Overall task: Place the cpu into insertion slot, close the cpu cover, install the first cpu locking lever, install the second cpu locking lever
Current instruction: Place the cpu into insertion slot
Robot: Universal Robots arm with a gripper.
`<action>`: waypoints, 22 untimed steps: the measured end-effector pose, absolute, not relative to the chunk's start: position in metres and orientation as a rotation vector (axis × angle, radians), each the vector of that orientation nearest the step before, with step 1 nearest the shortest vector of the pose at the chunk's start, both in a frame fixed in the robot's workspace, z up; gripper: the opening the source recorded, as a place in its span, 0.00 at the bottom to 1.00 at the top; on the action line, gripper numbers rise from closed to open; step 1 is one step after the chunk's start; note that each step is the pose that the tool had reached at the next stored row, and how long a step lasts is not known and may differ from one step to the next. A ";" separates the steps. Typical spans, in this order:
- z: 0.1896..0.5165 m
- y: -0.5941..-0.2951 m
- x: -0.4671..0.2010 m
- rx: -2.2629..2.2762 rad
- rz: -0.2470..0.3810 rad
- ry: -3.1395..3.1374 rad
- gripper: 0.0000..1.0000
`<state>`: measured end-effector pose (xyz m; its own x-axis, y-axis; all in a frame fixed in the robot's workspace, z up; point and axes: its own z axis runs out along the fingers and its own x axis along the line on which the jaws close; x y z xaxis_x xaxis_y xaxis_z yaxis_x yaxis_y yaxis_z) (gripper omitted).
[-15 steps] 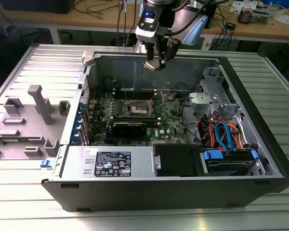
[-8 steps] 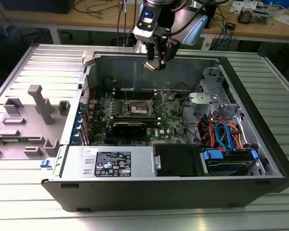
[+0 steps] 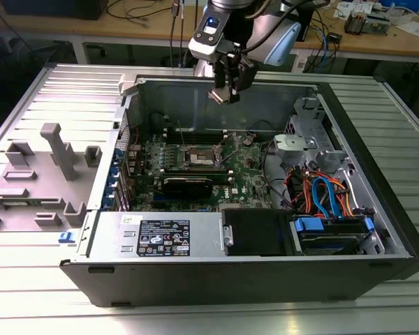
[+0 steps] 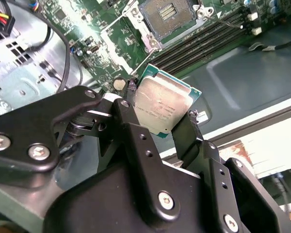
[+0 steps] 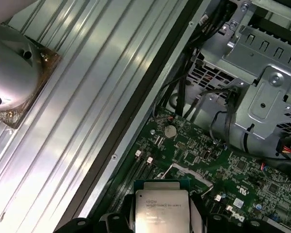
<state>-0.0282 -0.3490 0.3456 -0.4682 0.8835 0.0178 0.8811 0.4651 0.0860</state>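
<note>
Hand (image 4: 162,101) pinches the cpu (image 4: 166,106) by two opposite edges in the second wrist view, likely to keep its underside free for seating; the insertion slot (image 4: 167,14) lies uncovered beyond. First wrist view: cpu (image 5: 162,208) over the green board (image 5: 199,160). Exterior view: hand (image 3: 227,89) hangs well above the insertion slot (image 3: 201,155).

The exterior view overlooks the whole computer case (image 3: 230,279); both wrist views closely share its circuit board (image 4: 87,29) (image 5: 203,160).
</note>
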 end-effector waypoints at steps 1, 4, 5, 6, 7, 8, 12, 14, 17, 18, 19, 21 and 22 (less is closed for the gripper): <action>0.345 -0.349 -0.028 1.631 0.128 2.647 0.54; 0.344 -0.349 -0.028 1.698 0.126 2.602 0.54; 0.343 -0.349 -0.028 1.714 0.126 2.592 0.54; 0.343 -0.349 -0.028 1.731 0.126 2.580 0.54; 0.343 -0.349 -0.028 1.742 0.125 2.572 0.54; 0.343 -0.349 -0.028 1.751 0.125 2.566 0.54; 0.342 -0.349 -0.028 1.753 0.125 2.564 0.54; 0.342 -0.349 -0.028 1.753 0.125 2.564 0.54; 0.342 -0.349 -0.028 1.753 0.125 2.564 0.54; 0.342 -0.349 -0.028 1.753 0.125 2.564 0.54; 0.342 -0.349 -0.028 1.753 0.125 2.564 0.54; 0.342 -0.349 -0.028 1.753 0.125 2.564 0.54; 0.342 -0.349 -0.028 1.753 0.125 2.564 0.54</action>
